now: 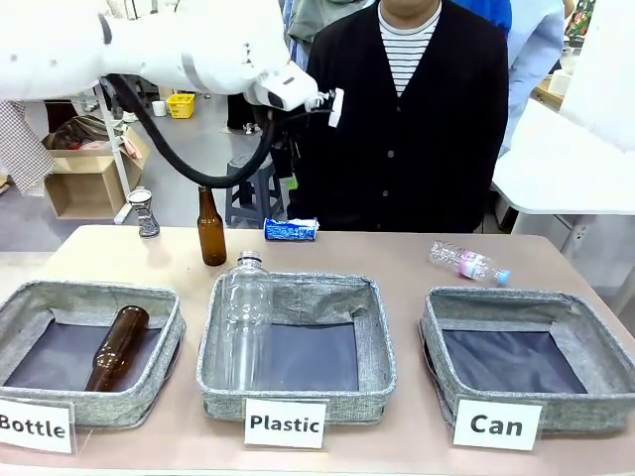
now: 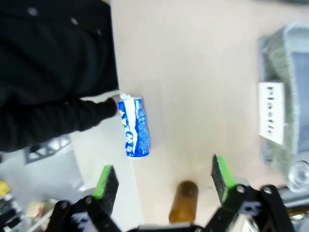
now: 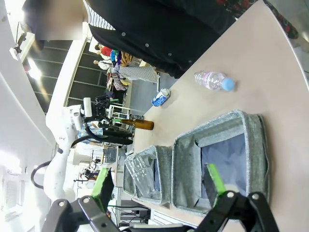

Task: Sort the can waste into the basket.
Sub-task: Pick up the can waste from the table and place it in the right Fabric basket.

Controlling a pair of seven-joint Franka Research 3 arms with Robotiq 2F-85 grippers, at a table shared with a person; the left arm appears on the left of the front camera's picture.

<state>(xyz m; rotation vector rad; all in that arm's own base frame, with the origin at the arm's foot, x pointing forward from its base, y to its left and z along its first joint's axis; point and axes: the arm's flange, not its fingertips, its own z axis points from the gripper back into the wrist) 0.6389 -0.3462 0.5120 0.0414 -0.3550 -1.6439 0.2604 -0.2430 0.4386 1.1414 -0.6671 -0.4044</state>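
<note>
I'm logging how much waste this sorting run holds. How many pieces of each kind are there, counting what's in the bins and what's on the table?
Brown glass bottles: 2 (lying brown bottle, upright brown bottle)
Clear plastic bottles: 2 (large clear bottle, small clear bottle)
Cans: 2 (blue can, dark silvery can)
Total: 6

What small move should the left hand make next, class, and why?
Probably lower the open left hand toward the blue can: the can lies on its side near the far edge, and the Can basket holds no can yet.
</note>
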